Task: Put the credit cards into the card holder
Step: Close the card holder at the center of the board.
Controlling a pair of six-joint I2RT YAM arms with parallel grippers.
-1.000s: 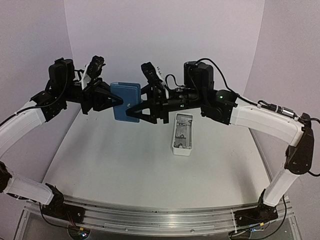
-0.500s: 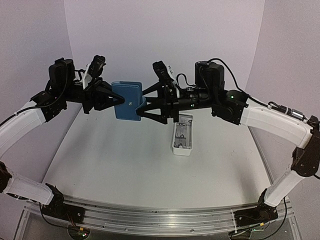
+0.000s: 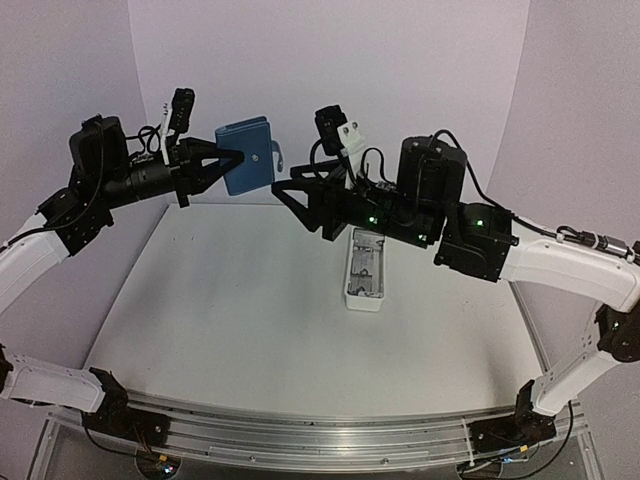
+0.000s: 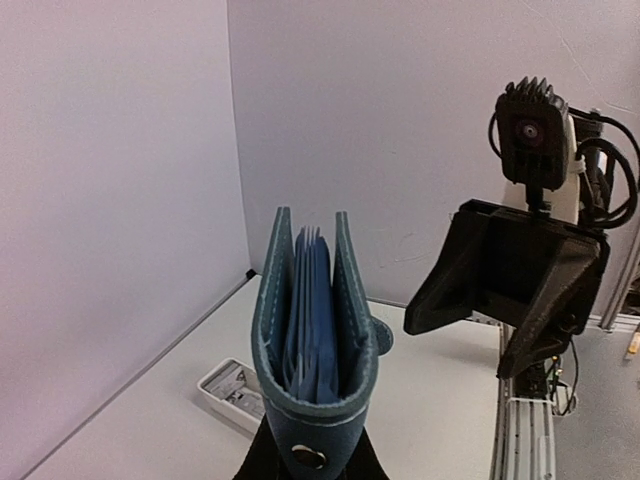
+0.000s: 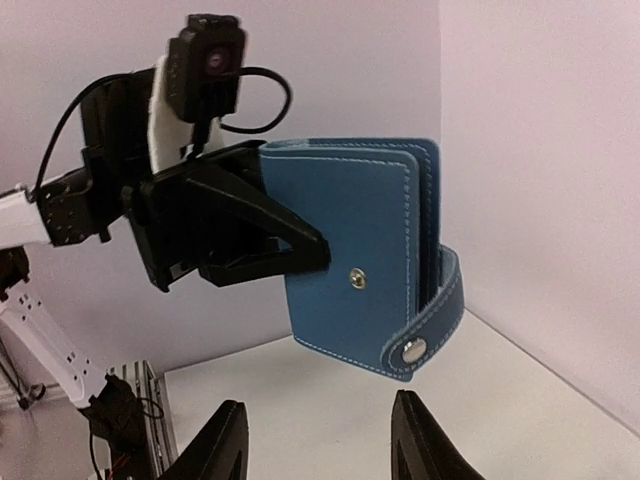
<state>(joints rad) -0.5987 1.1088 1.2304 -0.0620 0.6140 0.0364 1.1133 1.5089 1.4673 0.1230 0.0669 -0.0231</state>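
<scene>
Lilac walls, white table [image 3: 220,300]. Blue card holder [image 3: 247,154] aloft, far left of centre, folded, snap strap hanging loose; left gripper [image 3: 234,158] clamped on its left edge. Right gripper [image 5: 318,428] spread wide, empty, just right, not touching. White tray [image 3: 364,270] on table below.

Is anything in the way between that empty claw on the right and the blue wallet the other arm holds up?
Nothing visible. The open right gripper faces the card holder across bare air; only the left gripper touches it, clamped on its opposite side.
</scene>
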